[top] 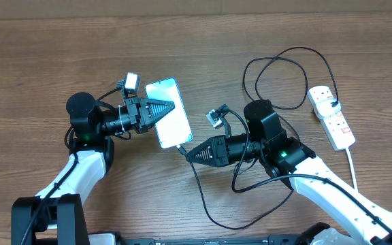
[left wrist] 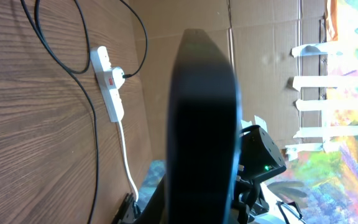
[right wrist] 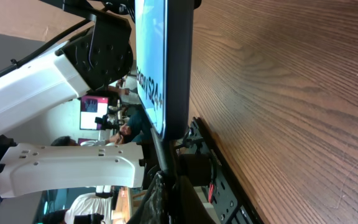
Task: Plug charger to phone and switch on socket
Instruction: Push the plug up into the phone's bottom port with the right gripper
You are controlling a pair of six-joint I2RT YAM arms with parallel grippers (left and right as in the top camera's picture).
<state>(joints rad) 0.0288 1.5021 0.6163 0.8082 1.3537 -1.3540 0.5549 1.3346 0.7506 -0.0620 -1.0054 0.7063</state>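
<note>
- My right gripper [top: 188, 154] is nearest the work. Its fingers are drawn together into one wedge, closed on the charger [left wrist: 97, 162] at its plug tip as far as I can judge. It points at the near short end of the phone [top: 172, 129] so the tip lines up with the port.
- The phone lies slanted between my two arms, screen up. My left gripper [top: 175, 107] is clamped on its long side, I think to brace it so it won't slide when the plug pushes in.
- My right wrist camera shows the phone edge-on, close over the table [top: 46, 61], with "Galaxy S24+" at the end nearest my fingers. I cannot tell whether it touches the wood. I also cannot tell whether the tip is fully seated, since the port is hidden in every view.
- Only the overhead view gives the layout. The black cable drops from the phone's end, sweeps round under my right arm, then loops up behind it toward the socket [top: 332, 117].
- The socket lies farthest off, well apart on my right side. My left wrist camera is blocked in the middle by the dark phone, but it shows the red switch marks and a white plug in the strip. The switching step looks not yet done, with neither hand near it.
</note>
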